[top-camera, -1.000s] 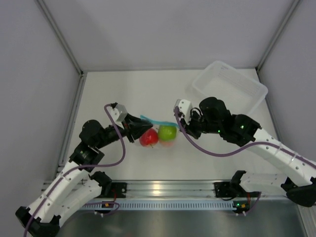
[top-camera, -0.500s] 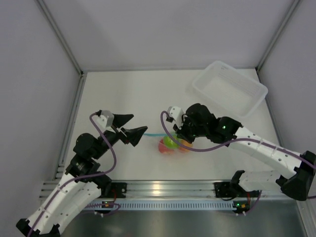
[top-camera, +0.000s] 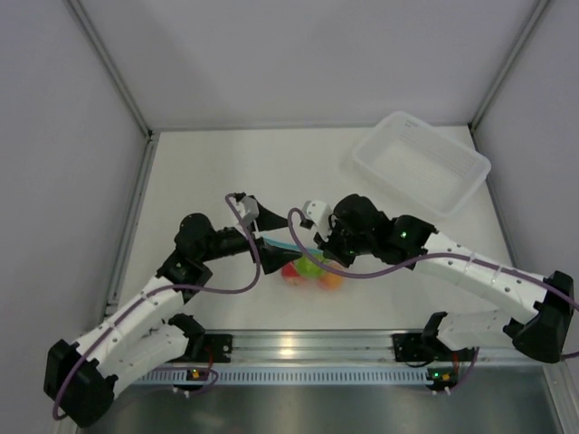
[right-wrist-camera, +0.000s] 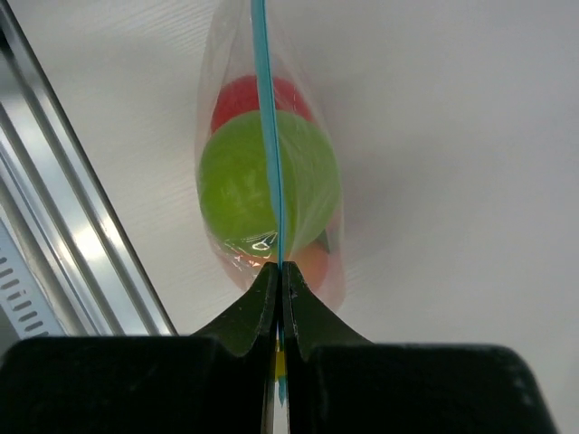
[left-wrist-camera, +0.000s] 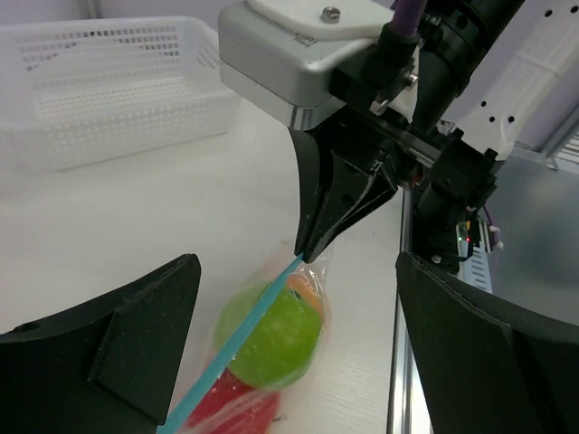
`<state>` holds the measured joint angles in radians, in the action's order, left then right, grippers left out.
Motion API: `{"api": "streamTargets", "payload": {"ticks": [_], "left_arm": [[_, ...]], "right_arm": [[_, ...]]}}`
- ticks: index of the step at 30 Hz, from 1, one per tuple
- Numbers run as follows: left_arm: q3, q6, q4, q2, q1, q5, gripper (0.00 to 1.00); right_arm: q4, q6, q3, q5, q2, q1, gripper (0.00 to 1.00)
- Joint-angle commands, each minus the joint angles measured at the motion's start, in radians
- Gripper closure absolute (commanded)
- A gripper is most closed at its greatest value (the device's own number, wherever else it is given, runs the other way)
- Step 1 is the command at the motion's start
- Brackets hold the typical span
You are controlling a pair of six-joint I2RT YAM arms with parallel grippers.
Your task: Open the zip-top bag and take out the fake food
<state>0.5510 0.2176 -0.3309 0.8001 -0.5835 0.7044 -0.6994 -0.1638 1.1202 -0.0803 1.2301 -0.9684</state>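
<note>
Swinging back in, the left gripper [top-camera: 268, 240] straddled the zip-top bag [right-wrist-camera: 312, 226], jaws apart, while the right gripper [right-wrist-camera: 279, 282] stayed clamped on its strip [right-wrist-camera: 269, 136], apparently readying the opening pull.

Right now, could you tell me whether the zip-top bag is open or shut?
Shut: its zip strip runs as one unbroken line from the right gripper, and the green fruit sits inside.

White table [top-camera: 226, 172]: translucent white perforated bin [top-camera: 421, 165] sits far right. Zip-top bag [top-camera: 300, 271] w/ fruits [top-camera: 312, 263] near centre; can't tell if it touches tabletop.
</note>
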Motion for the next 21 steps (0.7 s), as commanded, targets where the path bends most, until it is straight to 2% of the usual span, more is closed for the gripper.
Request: {"api": "streamTargets", "payload": {"ticks": [1, 6, 10, 16, 21], "left_arm": [[0.084, -0.081, -0.131, 0.094, -0.006, 0.179, 0.04], [0.13, -0.104, -0.105, 0.244, -0.004, 0.228, 0.02], [0.156, -0.083, -0.103, 0.309, -0.007, 0.283, 0.05], [0.13, -0.093, -0.103, 0.323, -0.024, 0.285, 0.13], [0.061, -0.144, -0.103, 0.291, -0.065, 0.178, 0.22]], "right_arm": [[-0.014, -0.002, 0.038, -0.016, -0.072, -0.023, 1.0], [-0.012, -0.016, 0.026, -0.024, -0.106, -0.027, 1.0], [-0.003, -0.017, 0.02, -0.018, -0.118, -0.029, 1.0], [0.006, -0.023, 0.023, -0.012, -0.123, -0.029, 1.0], [-0.018, -0.031, 0.038, -0.041, -0.115, -0.029, 1.0]]}}
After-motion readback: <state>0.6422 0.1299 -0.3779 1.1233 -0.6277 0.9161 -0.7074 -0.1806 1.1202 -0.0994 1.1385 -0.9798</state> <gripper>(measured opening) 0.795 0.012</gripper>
